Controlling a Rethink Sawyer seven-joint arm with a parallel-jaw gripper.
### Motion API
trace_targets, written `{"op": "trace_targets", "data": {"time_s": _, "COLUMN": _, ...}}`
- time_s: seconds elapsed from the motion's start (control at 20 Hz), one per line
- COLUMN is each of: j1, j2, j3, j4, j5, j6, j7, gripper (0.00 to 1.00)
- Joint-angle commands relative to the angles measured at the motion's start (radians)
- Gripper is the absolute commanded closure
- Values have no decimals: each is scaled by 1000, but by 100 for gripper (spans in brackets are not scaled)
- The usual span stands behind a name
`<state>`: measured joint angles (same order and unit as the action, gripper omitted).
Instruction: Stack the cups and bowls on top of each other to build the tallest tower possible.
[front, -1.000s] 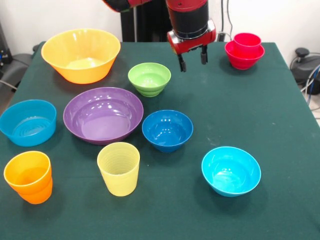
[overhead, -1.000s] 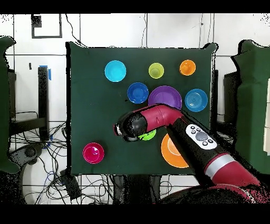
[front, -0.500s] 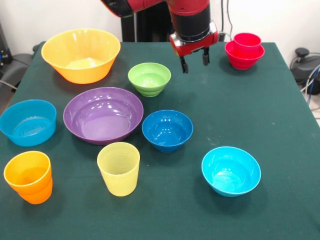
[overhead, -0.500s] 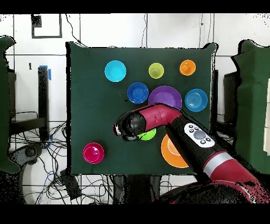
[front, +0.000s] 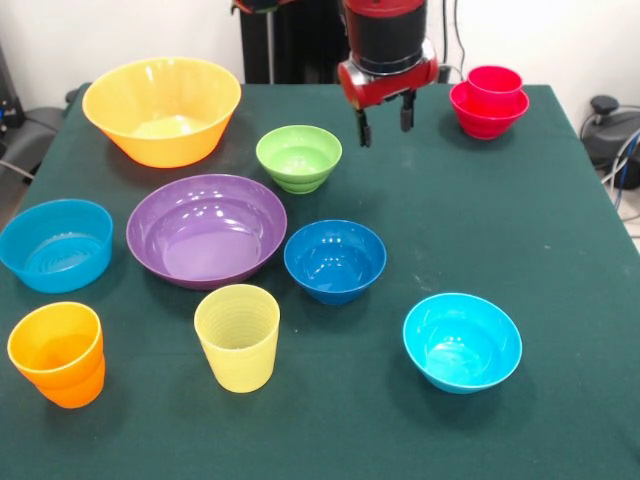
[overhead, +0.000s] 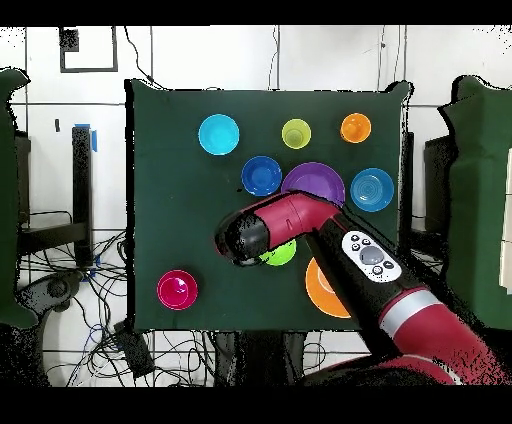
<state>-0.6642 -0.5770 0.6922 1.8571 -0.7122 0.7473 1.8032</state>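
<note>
Pincer: fingers apart, empty, hanging above bare bench between lime green bowl and tower, red cup in red bowl, at the far corner. Advice: choose one piece, centre over its rim, descend straight, grip one wall.

You will find only the arm changed: the gripper, fingers apart and empty, has barely moved from its position half a second ago, above the table's far edge.
</note>
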Motion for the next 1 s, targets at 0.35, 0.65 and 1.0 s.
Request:
{"op": "trace_targets", "data": {"time_s": 0.35, "j1": 34, "j2": -97, "j3": 103, "j4": -18, "j5": -128, "j6": -158, "j7": -160, "gripper": 0}}
{"op": "trace_targets", "data": {"time_s": 0.65, "j1": 52, "j2": -141, "j3": 126, "j4": -5, "j5": -105, "j6": -184, "j7": -110, "gripper": 0}}
{"op": "trace_targets", "data": {"time_s": 1.0, "j1": 135, "j2": -127, "j3": 105, "j4": -91, "j5": -136, "j6": -214, "j7": -71, "gripper": 0}}
